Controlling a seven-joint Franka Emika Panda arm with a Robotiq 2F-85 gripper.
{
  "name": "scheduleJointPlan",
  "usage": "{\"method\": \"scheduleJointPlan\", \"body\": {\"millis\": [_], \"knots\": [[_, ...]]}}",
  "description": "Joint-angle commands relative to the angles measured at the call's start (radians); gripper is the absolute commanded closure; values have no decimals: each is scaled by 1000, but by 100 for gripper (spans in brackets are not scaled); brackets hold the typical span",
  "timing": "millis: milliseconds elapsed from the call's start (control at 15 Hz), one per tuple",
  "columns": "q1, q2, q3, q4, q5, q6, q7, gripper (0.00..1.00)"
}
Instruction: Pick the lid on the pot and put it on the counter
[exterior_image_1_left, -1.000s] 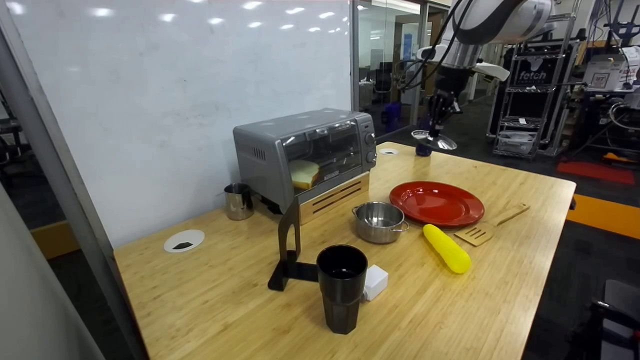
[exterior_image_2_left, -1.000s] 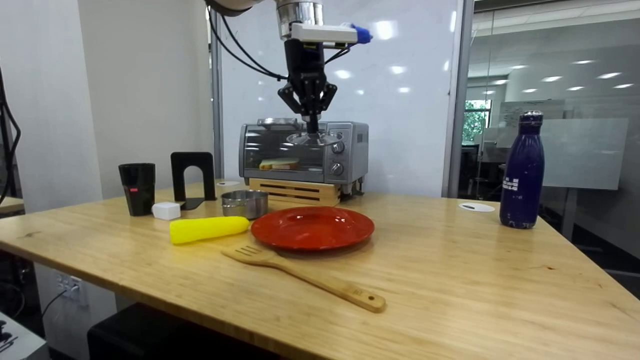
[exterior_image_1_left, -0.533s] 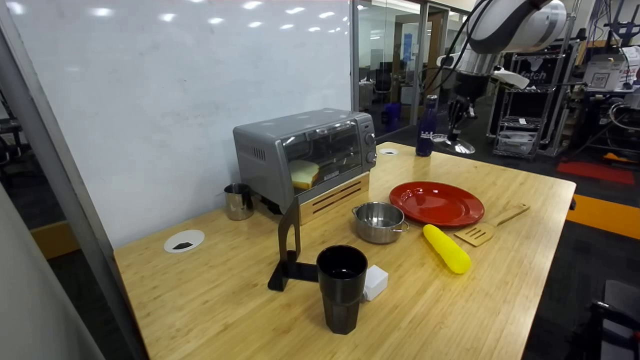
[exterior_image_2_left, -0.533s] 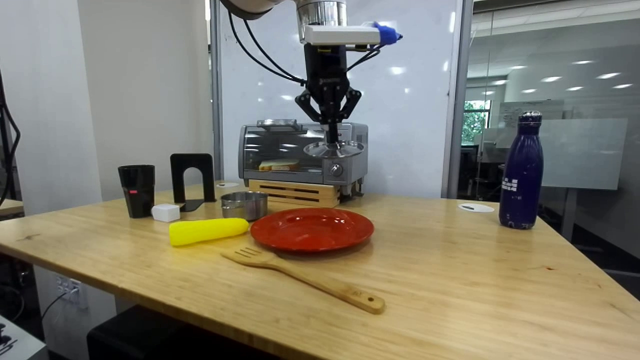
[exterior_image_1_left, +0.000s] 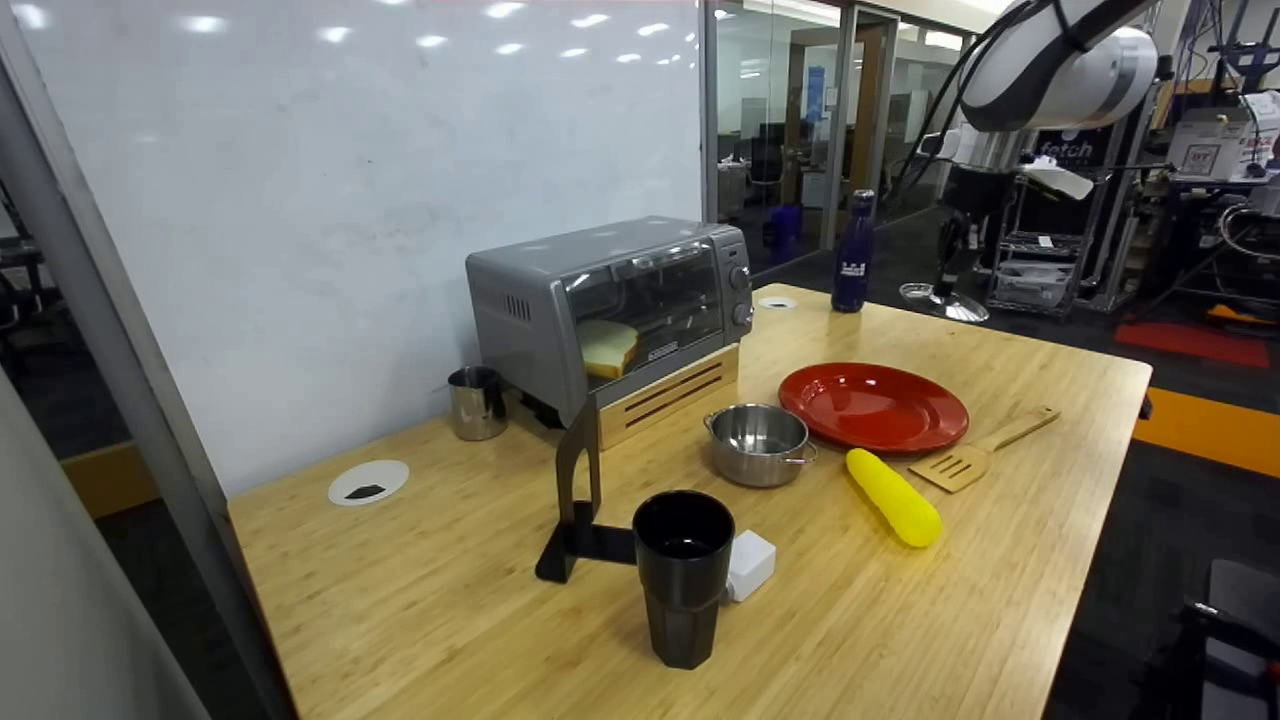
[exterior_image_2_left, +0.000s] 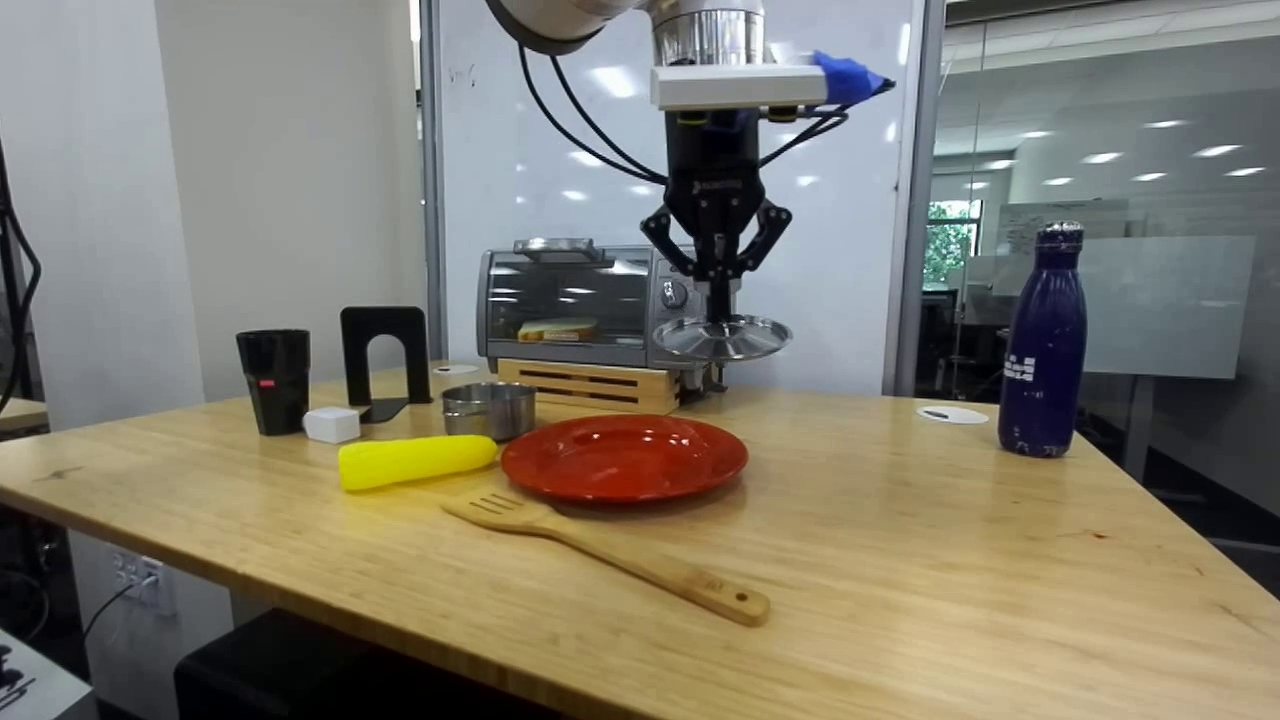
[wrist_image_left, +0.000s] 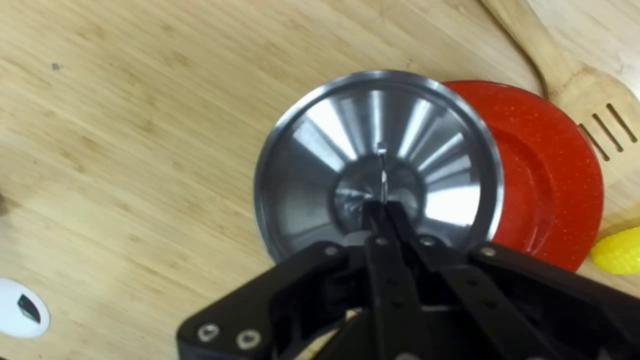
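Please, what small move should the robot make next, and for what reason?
I would probably shift the lid a little away from the red plate before lowering it. The gripper holds the lid above the counter, and the wrist view shows the lid overlapping part of the plate, with counter wood on its other side.

Bright glare marks the lid (wrist_image_left: 367, 167) and whiteboard (exterior_image_1_left: 380, 230).

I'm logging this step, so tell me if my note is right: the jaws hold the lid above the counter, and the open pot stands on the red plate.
Wrong on one point: the open pot stands on the counter beside the red plate, not on it, as both exterior views show. The rest is right: the jaws hold the lid above the counter.
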Motion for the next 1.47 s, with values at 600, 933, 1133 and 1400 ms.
{"method": "scheduleJointPlan", "body": {"millis": [600, 933, 1133, 1400], "knots": [[-133, 264, 9, 127, 24, 12, 162, 99], [-160, 301, 21, 149, 18, 15, 205, 99], [-159, 329, 35, 173, 12, 13, 220, 99], [-154, 355, 58, 204, 4, 10, 235, 99]]}}
